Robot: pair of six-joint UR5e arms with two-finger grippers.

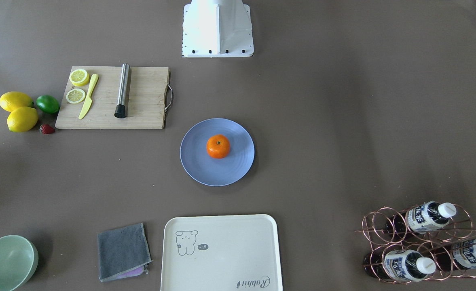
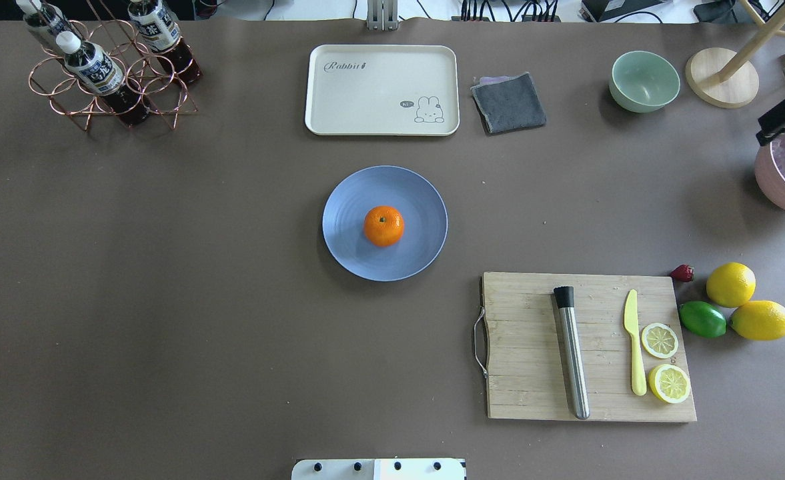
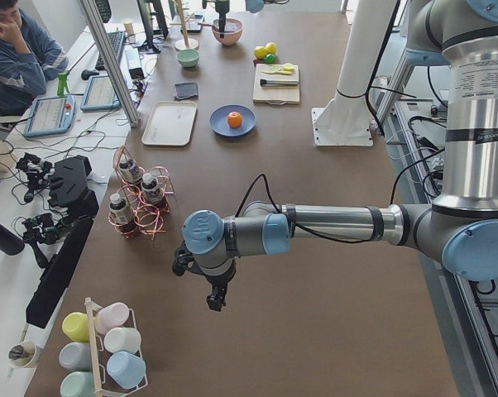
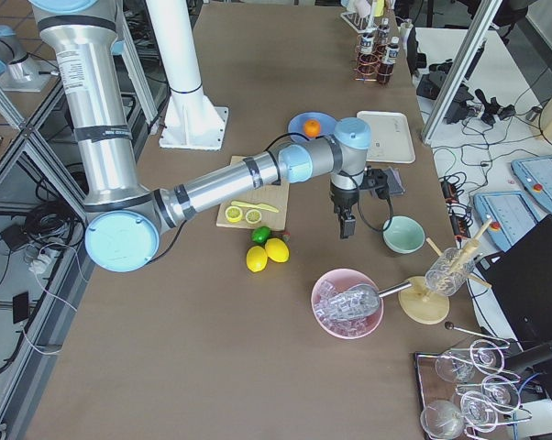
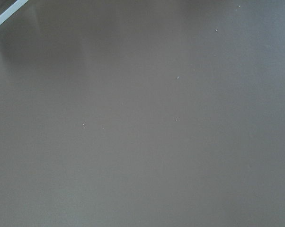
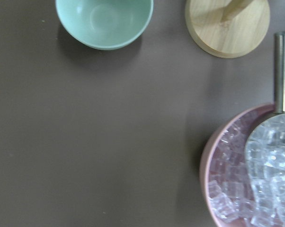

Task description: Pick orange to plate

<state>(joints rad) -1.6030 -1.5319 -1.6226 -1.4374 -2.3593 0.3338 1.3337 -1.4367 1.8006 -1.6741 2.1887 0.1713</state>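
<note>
Nearest the front-facing camera, a cream tray (image 1: 221, 258) lies at the edge of the table (image 1: 343, 121) farthest from the robot. Just beyond it, at the middle of the table, sits a round light-blue plate (image 1: 197, 161). The orange (image 1: 218, 146) rests on the plate, close to its centre, stem dimple up, with nothing touching it. A wooden cutting board (image 1: 144, 101) lies toward the robot's right, with two lemons (image 1: 16, 101) and a lime (image 1: 47, 104) beside it near the table's right end.

Neither arm is near the plate. The left gripper (image 3: 217, 299) hangs above bare table toward the left end, well apart from the fruit, and its wrist camera shows only brown tabletop. The right gripper (image 4: 346, 225) hangs toward the right end, above the gap between a green bowl (image 6: 133, 28), a round wooden stand base (image 6: 227, 33) and a pink bowl of ice (image 6: 211, 161). Whether either gripper's fingers are spread or pressed together cannot be told.

By the look of it, the orange is already where the task wants it, so the step in hand is parking the arms. Doing that well means keeping both grippers high and away from the plate, so the round fruit is not nudged into rolling. It also means steering the right arm clear of the ice bowl, its metal scoop handle (image 6: 284, 71) and the green bowl.
</note>
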